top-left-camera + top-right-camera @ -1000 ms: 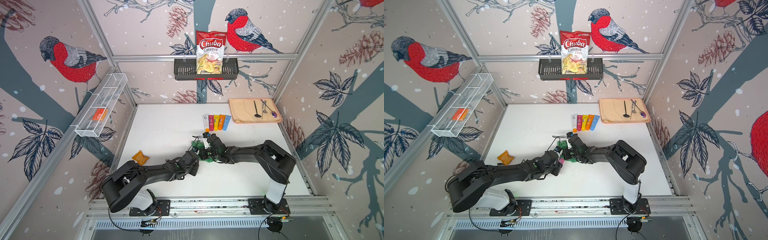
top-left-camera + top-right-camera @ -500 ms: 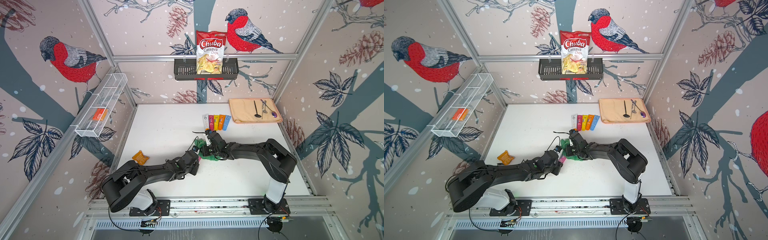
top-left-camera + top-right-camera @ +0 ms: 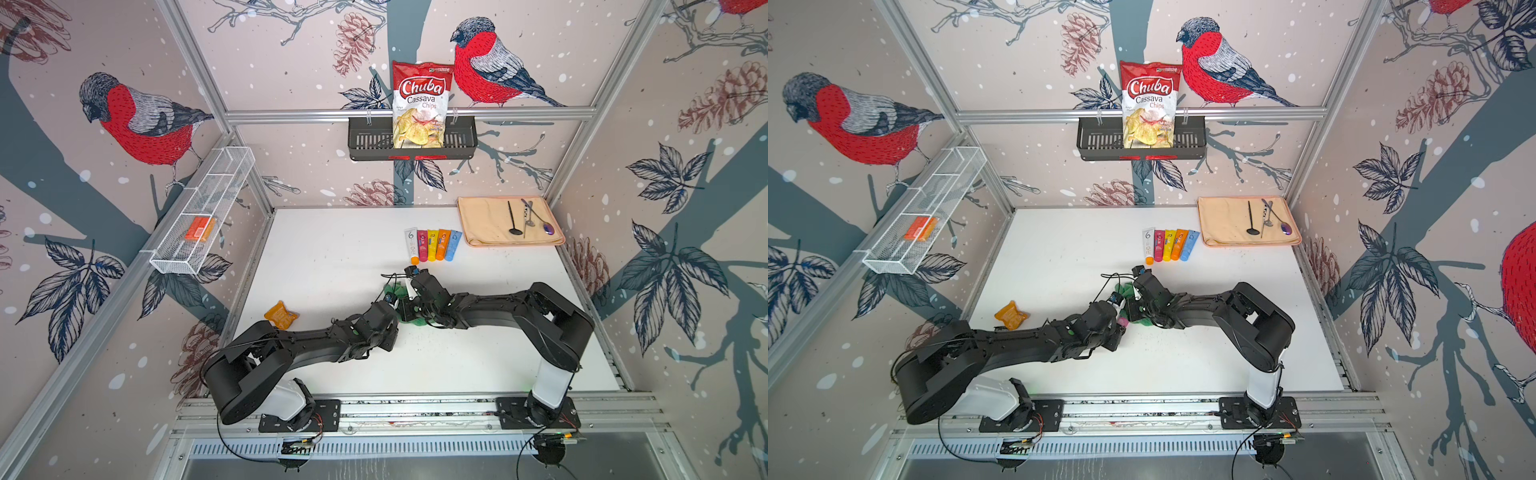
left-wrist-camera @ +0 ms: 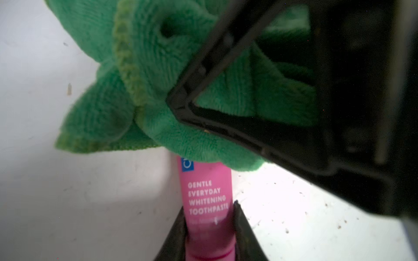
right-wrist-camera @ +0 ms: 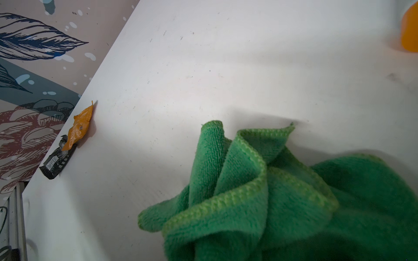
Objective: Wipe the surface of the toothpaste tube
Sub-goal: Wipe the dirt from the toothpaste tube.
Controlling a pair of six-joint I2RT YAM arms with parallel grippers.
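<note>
The left pincer [image 4: 209,220] pinches the pink whitening toothpaste tube [image 4: 207,192] near its cap end, low over the middle of the white bench [image 3: 332,249]. The right pincer [image 4: 178,106] is pressed together on a bunched green microfiber cloth [image 4: 147,67], which covers the tube's far end.

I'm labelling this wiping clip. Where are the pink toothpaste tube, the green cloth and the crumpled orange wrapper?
pink toothpaste tube [image 4: 207,194]: left wrist view, printed label.
green cloth [image 5: 294,203]: right wrist view, middle folds.
crumpled orange wrapper [image 3: 281,314]: in a top view, its middle.
</note>
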